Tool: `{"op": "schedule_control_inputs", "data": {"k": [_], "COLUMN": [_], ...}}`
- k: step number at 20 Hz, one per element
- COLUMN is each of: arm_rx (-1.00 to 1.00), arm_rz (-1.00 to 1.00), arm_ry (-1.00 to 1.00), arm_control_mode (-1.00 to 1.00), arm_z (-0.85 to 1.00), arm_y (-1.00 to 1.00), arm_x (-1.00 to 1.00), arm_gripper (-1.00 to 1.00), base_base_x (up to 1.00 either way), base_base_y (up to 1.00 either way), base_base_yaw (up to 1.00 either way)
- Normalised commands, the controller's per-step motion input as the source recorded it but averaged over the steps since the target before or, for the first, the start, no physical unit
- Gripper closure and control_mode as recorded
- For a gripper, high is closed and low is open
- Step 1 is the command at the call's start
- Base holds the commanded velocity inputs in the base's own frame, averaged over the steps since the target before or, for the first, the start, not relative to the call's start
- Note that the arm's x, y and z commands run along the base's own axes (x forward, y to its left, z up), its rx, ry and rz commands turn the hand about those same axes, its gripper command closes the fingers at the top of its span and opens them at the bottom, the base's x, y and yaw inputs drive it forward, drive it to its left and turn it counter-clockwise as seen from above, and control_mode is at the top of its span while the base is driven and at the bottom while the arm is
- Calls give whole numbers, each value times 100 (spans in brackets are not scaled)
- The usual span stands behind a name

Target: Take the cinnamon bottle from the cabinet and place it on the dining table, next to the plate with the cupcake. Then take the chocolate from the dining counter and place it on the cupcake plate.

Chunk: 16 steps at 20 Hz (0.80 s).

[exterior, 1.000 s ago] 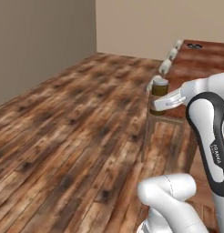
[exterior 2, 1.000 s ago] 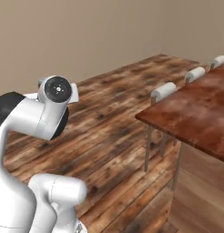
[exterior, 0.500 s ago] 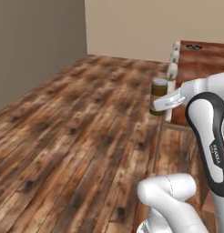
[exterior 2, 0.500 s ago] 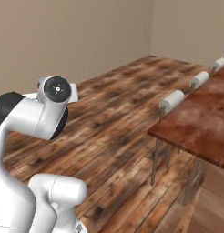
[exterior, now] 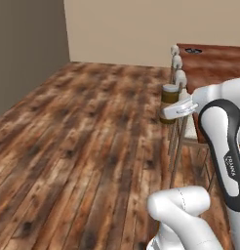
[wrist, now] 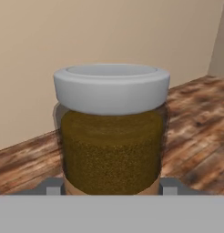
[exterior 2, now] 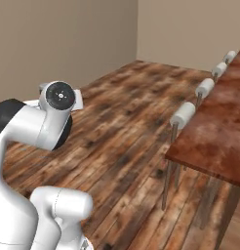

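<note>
Left base view: jaws clamp the cinnamon bottle (exterior: 169, 95) beside the stools (exterior: 179, 78) lining the counter (exterior: 214, 66); "FRANKA" on arm.

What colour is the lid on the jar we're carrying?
Pale grey-white on the cinnamon bottle, above brown contents; clearest in the hand view.

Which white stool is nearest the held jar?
The near-end stool, beside the cinnamon bottle; the other three stand farther along the dining table.

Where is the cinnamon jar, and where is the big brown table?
cinnamon bottle (wrist: 111, 150): hand view, on its brown body.
dining table (exterior 2: 217, 132): right base view, on its bare top.
</note>
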Motion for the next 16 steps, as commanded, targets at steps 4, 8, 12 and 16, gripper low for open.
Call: {"op": "schedule_control_inputs", "data": {"k": [4, 8, 12, 16], "arm_rx": [0, 0, 0, 0], "arm_rz": [0, 0, 0, 0], "arm_ry": [0, 0, 0, 0], "arm_control_mode": [100, 100, 100, 100], "arm_z": [0, 0, 0, 0], "arm_y": [0, 0, 0, 0], "arm_x": [0, 0, 0, 0], "arm_gripper": [100, 100, 100, 100], "base_base_x": [70, 70, 70, 71], "base_base_y": [41, 41, 41, 41], "base_base_yaw": [-33, -33, -33, -33]}}
